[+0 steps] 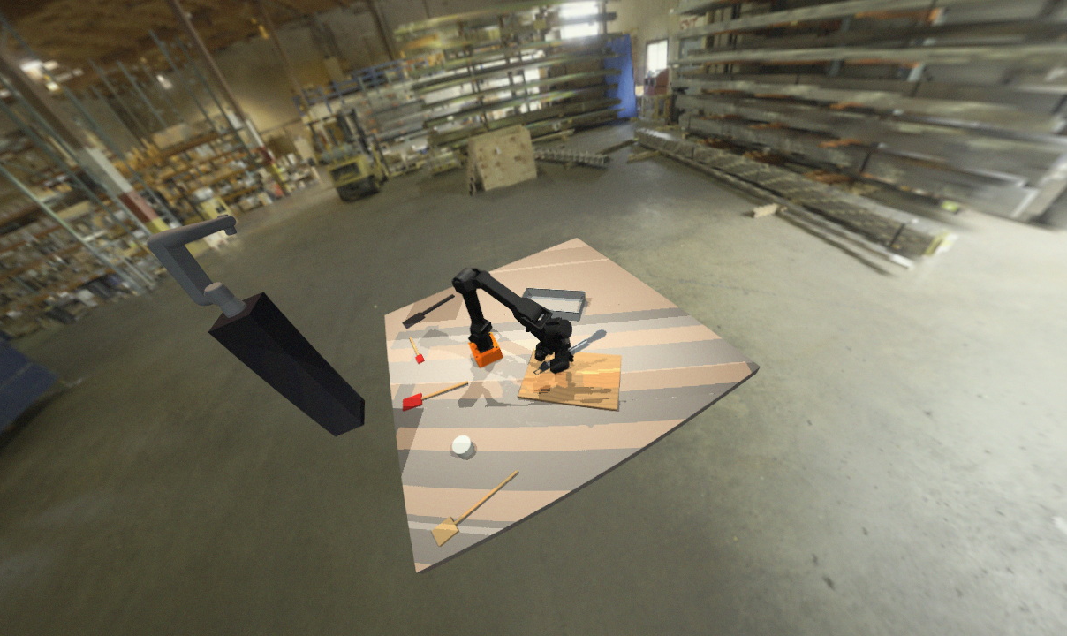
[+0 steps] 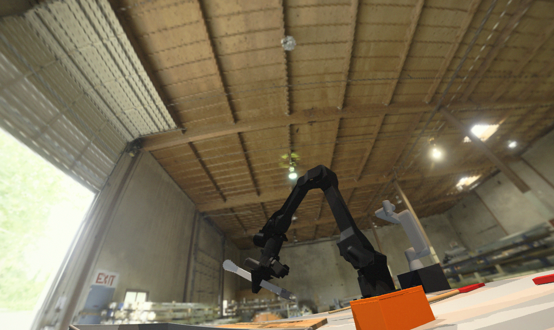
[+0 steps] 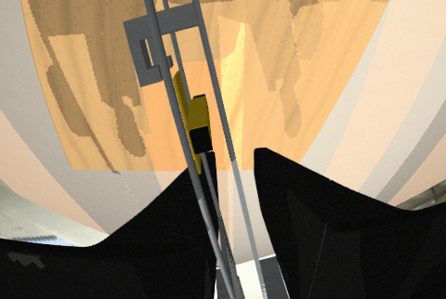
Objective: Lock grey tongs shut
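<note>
The grey tongs [image 1: 588,340] [image 2: 241,274] [image 3: 186,17] are hanging above the wooden board [image 1: 601,387] [image 2: 318,321] [image 3: 260,104], with the fingers [image 1: 559,365] [image 2: 255,289] clamping them partway along their length. They are leaning, scalloped tips higher and hinge end lower, and the tips are reaching toward the far right.

I'm judging them light but long, with stiff, smooth metal arms that may be pivoting or sliding in so narrow a hold. Taking them across both arms, between hinge and tips, is serving best, since that grip is squeezing as well as carrying; the hinge end is a poorer place, being busy with moving parts. The lean is probably favouring the lock (a steeper one would be surer), and letting go too soon could be letting the arms spring apart.

In the wrist view the lower ends of the arms are running out of the frame, so the tips are staying out of sight there. A yellow piece [image 3: 200,110] is showing between the arms, perhaps part of the lock, but whether it is catching I cannot tell. From the top, the gripper is hiding the tongs' middle, and the roasting tin [image 1: 553,292] [image 2: 147,327] is mostly cut off in the exterior view.
</note>
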Robot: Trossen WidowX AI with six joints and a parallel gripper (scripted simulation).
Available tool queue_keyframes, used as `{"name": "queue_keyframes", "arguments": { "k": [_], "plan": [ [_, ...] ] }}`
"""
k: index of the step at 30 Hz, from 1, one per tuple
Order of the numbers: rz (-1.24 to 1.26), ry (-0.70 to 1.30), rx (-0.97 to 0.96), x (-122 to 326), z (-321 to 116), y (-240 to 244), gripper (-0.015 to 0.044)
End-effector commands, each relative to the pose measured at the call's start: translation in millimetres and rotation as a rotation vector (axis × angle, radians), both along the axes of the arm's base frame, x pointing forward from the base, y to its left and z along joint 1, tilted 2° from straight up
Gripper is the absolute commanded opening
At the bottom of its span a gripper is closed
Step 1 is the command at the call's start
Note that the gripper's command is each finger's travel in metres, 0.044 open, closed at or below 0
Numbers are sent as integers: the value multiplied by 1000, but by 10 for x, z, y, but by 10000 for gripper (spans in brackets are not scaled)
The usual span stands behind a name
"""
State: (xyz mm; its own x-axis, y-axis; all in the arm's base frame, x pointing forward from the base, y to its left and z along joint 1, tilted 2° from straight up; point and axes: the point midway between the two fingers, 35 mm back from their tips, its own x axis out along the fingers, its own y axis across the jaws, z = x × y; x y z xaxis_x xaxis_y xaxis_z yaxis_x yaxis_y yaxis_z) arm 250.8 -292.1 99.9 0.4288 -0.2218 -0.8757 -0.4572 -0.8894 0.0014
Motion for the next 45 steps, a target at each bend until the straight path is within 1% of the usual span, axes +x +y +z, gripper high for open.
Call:
{"name": "queue_keyframes", "arguments": {
  "k": [1, 23, 45],
  "plan": [
    [11, -64, -36, -6, 56, 7, -150],
    [61, -388, -243, -193, 259, 180, -150],
    [63, -397, -250, -201, 266, 189, -150]
  ]
}}
